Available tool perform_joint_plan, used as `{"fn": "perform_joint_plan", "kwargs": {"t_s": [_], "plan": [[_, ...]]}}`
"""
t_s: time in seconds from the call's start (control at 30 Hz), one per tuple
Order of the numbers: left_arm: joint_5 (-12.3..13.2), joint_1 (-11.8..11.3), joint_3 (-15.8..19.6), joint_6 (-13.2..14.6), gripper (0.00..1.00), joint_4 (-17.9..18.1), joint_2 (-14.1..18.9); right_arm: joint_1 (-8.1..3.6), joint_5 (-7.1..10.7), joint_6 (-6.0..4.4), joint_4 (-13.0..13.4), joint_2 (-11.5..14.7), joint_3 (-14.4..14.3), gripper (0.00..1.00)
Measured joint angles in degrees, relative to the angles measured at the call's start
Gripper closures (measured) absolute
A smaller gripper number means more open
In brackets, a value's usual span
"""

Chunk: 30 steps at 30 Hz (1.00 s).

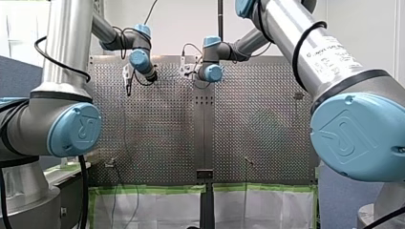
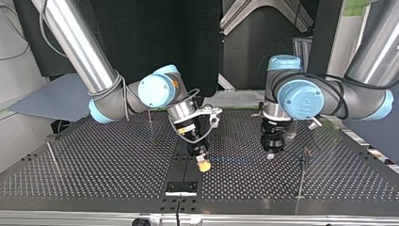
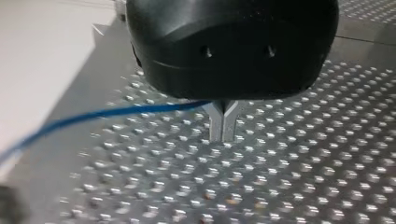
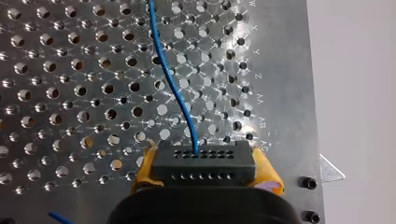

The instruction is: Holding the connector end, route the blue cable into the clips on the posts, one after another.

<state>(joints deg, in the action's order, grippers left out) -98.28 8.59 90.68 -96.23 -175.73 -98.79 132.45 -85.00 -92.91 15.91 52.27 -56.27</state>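
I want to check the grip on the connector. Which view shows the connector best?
The right wrist view: the connector sits large between my right gripper's yellow pads, with the cable leaving it. The top view shows only the pads, the connector too small to tell. The front and left wrist views do not show it.

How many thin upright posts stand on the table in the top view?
3: the left post near the view's left edge, the back post left of centre, further back, the right post near the view's right. Others may be hidden.
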Motion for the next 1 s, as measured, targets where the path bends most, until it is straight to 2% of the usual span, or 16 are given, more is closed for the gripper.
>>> {"fn": "perform_joint_plan", "kwargs": {"t_s": [0.37,0.67,0.87,1.0], "plan": [[-1.6,1.0,0.0,0.6,1.0,-0.7,-1.2,0.04,-0.03,0.41,-0.9,0.0,-1.3,1.0],[-2.6,2.7,0.0,0.5,1.0,-1.0,-1.4,-0.42,-1.22,1.63,-0.7,-0.1,-5.4,1.0],[-4.3,4.2,0.0,1.0,1.0,-1.5,-2.6,-1.1,-1.75,2.4,-0.6,-0.2,-8.2,1.0],[-5.8,5.2,0.1,1.1,1.0,-1.6,-2.9,-1.85,-2.78,3.2,-0.4,-0.2,-10.2,1.0]]}}
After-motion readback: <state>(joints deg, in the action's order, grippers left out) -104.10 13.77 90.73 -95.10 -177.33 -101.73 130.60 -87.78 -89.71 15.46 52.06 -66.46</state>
